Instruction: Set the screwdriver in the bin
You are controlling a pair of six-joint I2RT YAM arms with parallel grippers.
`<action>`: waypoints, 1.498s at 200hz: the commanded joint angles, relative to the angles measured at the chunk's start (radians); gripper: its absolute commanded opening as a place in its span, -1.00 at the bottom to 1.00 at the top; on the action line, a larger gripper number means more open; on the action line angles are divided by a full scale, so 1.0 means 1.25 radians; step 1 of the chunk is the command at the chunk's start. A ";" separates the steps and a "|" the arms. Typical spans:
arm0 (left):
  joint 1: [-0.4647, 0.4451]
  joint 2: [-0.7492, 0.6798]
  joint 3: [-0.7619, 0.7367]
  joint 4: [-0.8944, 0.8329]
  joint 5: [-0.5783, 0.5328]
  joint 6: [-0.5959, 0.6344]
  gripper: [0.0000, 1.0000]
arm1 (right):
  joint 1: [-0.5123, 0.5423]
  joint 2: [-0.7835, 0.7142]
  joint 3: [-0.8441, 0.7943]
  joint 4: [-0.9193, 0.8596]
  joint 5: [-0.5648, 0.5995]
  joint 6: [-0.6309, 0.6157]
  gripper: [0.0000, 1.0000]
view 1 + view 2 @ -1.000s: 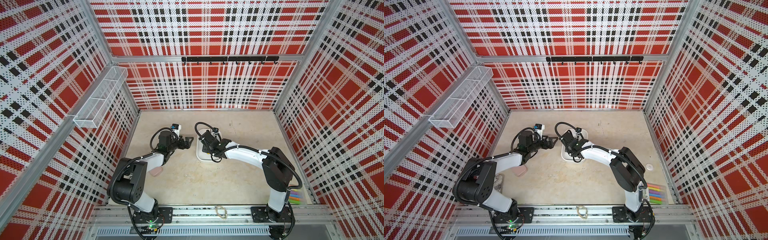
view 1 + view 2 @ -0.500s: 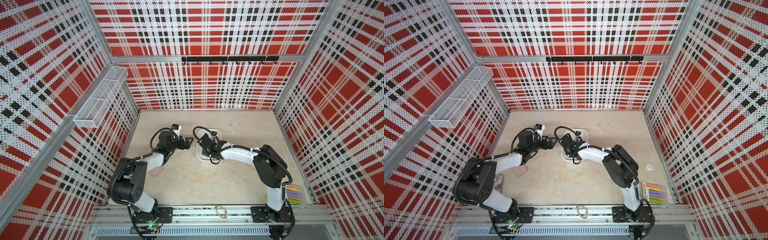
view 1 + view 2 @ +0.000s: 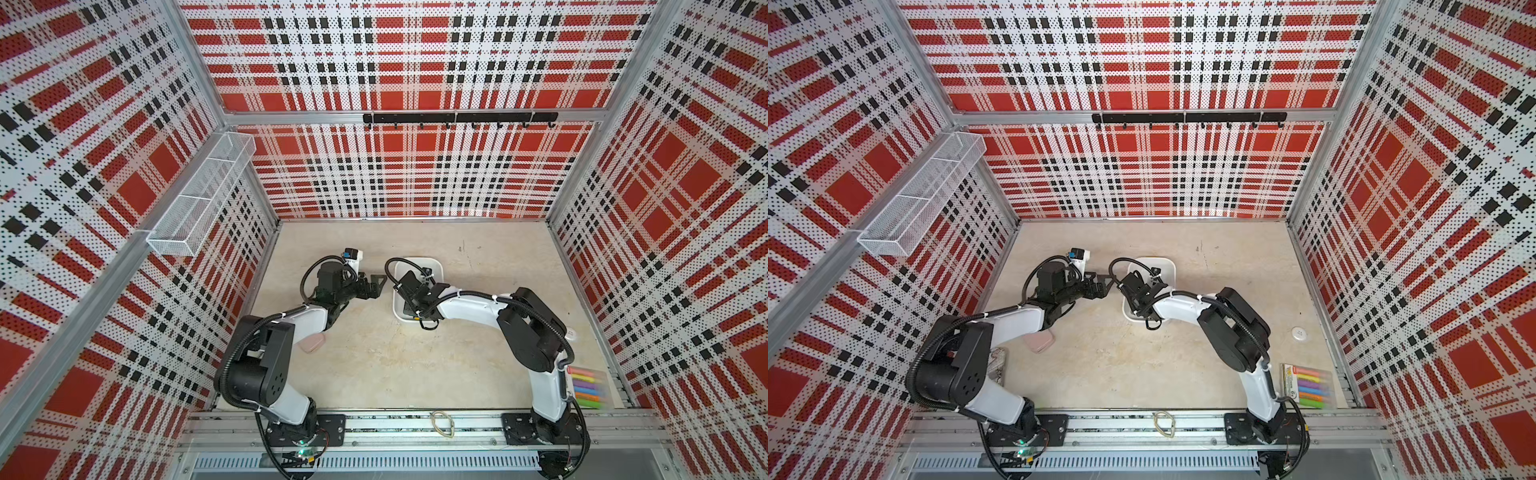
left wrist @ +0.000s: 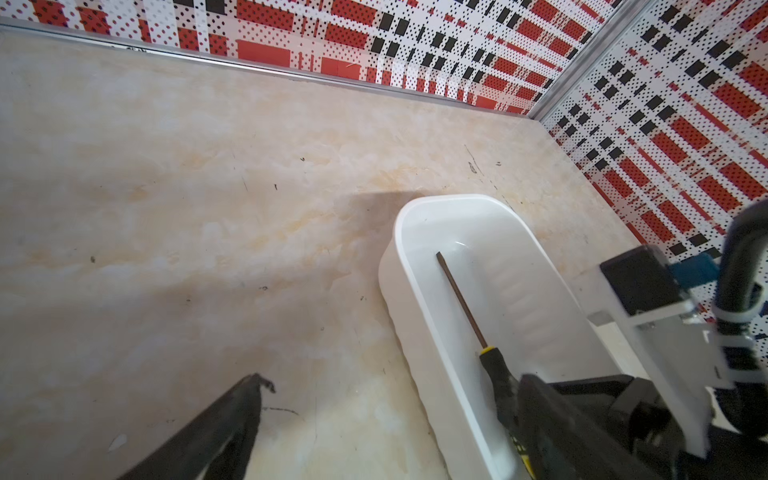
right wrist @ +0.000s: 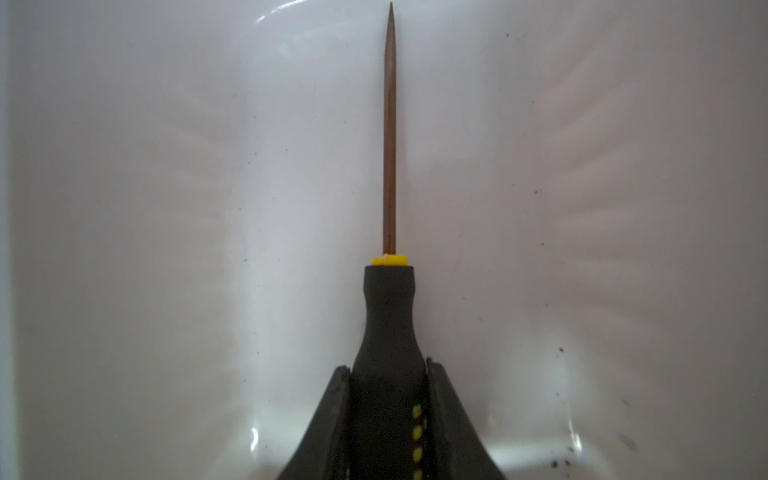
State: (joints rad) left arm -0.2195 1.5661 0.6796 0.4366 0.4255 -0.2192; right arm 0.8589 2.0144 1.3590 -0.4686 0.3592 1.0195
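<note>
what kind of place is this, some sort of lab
Probably a robot test cell in a lab: plaid perforated panels box in a tabletop, and two robot arms are mounted on an aluminium rail along its front edge.

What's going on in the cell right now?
The right gripper is shut on the black handle of the screwdriver, holding it inside the white bin with the shaft pointing along the bin's length. It has not let go yet. The left gripper is open and empty, beside the bin.
</note>
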 commanded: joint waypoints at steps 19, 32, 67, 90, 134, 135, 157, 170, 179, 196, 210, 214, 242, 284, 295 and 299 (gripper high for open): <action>0.000 0.004 -0.002 0.003 -0.002 0.016 0.96 | -0.004 0.005 0.011 0.005 0.009 0.019 -0.44; 0.000 0.004 -0.002 0.003 -0.002 0.016 0.96 | -0.004 0.002 0.008 0.006 0.014 0.019 -0.38; 0.000 0.004 -0.003 0.003 -0.002 0.016 0.96 | -0.004 -0.011 -0.001 0.023 0.012 0.007 -0.09; 0.000 0.004 -0.002 0.003 0.000 0.015 0.96 | -0.004 -0.021 -0.001 0.022 0.016 0.001 0.04; -0.001 -0.008 0.000 0.003 -0.014 0.014 0.96 | -0.002 -0.087 0.027 -0.032 0.059 -0.085 0.08; -0.001 -0.008 0.000 0.003 -0.014 0.014 0.96 | -0.002 -0.088 0.028 -0.033 0.061 -0.090 0.08; 0.000 -0.023 0.002 0.000 -0.027 0.014 0.96 | -0.002 -0.154 0.026 -0.069 0.112 -0.177 0.11; 0.001 -0.032 0.004 -0.004 -0.037 0.015 0.96 | -0.002 -0.209 -0.003 -0.077 0.149 -0.230 0.13; 0.000 -0.038 0.002 -0.004 -0.047 0.016 0.96 | -0.002 -0.258 -0.044 -0.052 0.170 -0.281 0.14; 0.000 -0.051 -0.001 -0.004 -0.068 0.017 0.96 | -0.010 -0.368 -0.146 -0.015 0.222 -0.365 0.26; 0.002 -0.067 -0.008 -0.004 -0.098 0.017 0.96 | -0.037 -0.461 -0.226 0.007 0.229 -0.431 0.33; 0.003 -0.071 -0.010 -0.004 -0.105 0.017 0.96 | -0.049 -0.490 -0.247 0.008 0.228 -0.436 0.35; 0.009 -0.089 -0.015 -0.003 -0.128 0.019 0.96 | -0.152 -0.702 -0.393 0.020 0.184 -0.463 0.41; 0.015 -0.098 -0.020 -0.001 -0.151 0.030 0.96 | -0.300 -0.959 -0.551 0.034 0.136 -0.476 0.64; 0.017 -0.104 -0.021 -0.001 -0.162 0.036 0.96 | -0.337 -0.998 -0.578 0.042 0.124 -0.487 0.67; 0.019 -0.106 -0.021 -0.001 -0.167 0.037 0.96 | -0.353 -1.008 -0.586 0.046 0.116 -0.496 0.67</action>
State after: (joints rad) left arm -0.2081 1.4662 0.6682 0.4255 0.2554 -0.1989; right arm 0.4953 0.8307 0.6834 -0.4446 0.5526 0.4484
